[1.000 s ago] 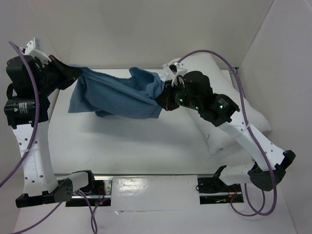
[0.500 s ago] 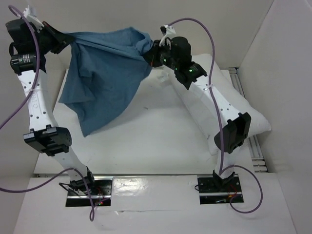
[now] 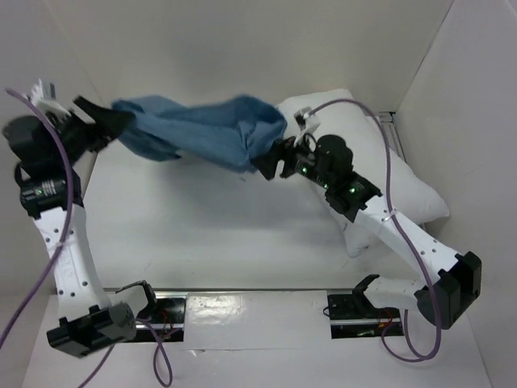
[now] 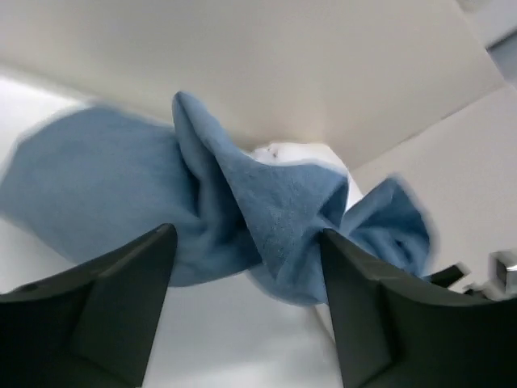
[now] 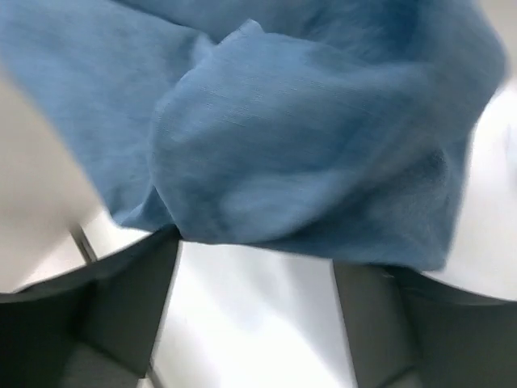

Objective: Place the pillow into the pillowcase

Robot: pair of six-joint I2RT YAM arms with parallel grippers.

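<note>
Left gripper [image 4: 246,234]: well apart from the pillow [image 3: 404,182], on its left. The jaws stand wide apart and nothing is pinched between them. My dark fingers [image 4: 121,307] flank a gap, and the pillowcase [image 3: 202,129] bunches in folds just beyond it. I cannot tell whether the cloth touches either finger.

Right gripper [image 5: 257,252]: just beside the pillow's left edge. The jaws are likewise spread, with no cloth clamped. Blue fabric hangs right at the tips and seems to meet one fingertip; the view is blurred.

Pillowcase: a crumpled band left of the pillow, spanning from one of my grippers to the other, above the table [image 3: 218,234]. Its right end sits near the pillow's far left corner.

Pillow: lying on the table beneath my right arm, entirely outside the pillowcase.
</note>
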